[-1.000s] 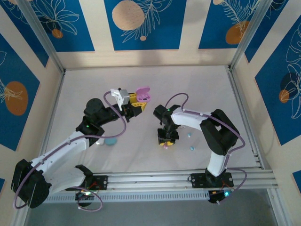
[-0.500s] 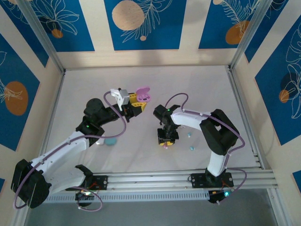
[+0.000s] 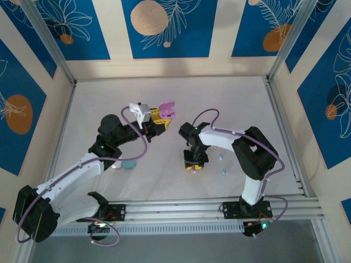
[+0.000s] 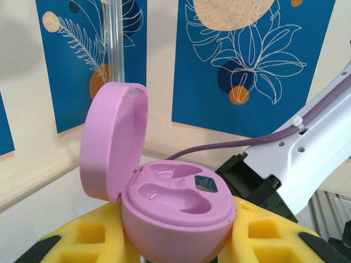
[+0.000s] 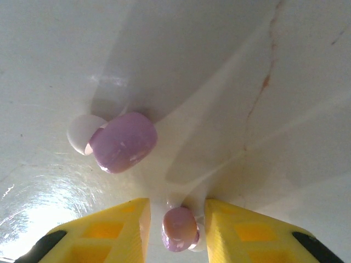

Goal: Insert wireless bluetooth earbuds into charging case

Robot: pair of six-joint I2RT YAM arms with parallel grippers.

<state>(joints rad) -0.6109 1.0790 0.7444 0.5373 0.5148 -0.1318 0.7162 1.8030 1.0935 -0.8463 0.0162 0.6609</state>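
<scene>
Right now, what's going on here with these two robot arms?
The left gripper holds a pink charging case with its lid open and its wells looking empty. The right gripper is down at the table, jaws straddling a pink earbud with a gap showing, not yet clamped. A second pink earbud lies just beyond it.
</scene>
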